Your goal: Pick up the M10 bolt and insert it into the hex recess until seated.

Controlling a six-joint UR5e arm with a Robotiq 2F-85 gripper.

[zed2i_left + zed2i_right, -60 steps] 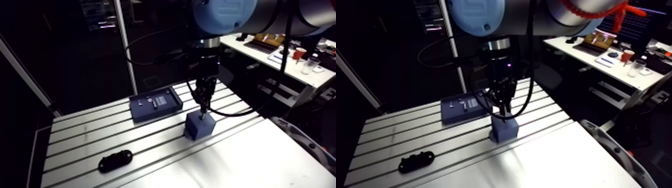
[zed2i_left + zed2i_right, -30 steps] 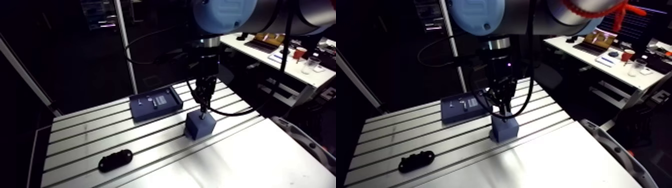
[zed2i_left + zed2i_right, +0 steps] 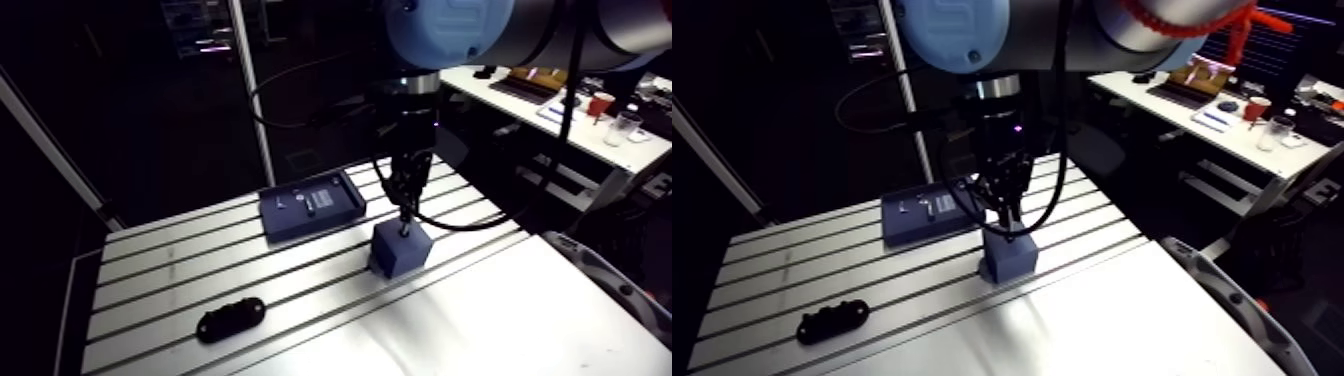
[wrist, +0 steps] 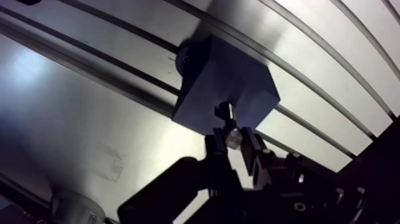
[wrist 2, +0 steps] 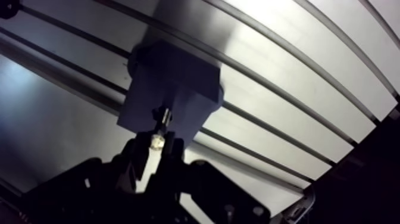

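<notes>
near-left: black part (image 3: 231, 321) lying on slotted table (image 3: 150, 272) | centre: blue block (image 3: 400, 252) standing on the table | M10 bolt (image 4: 234, 137) upright over it, tip meeting the block's top face | gripper (image 3: 403, 214) jaws clenched on the bolt's head | far, left of block: flat blue tray (image 3: 311, 206) with small pale items

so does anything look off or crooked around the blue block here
Nothing stands out: the pincer grips the small metal bolt at the top of the dark blue block, which sits flat on the slotted aluminium table; nothing tipped or spilled.
</notes>
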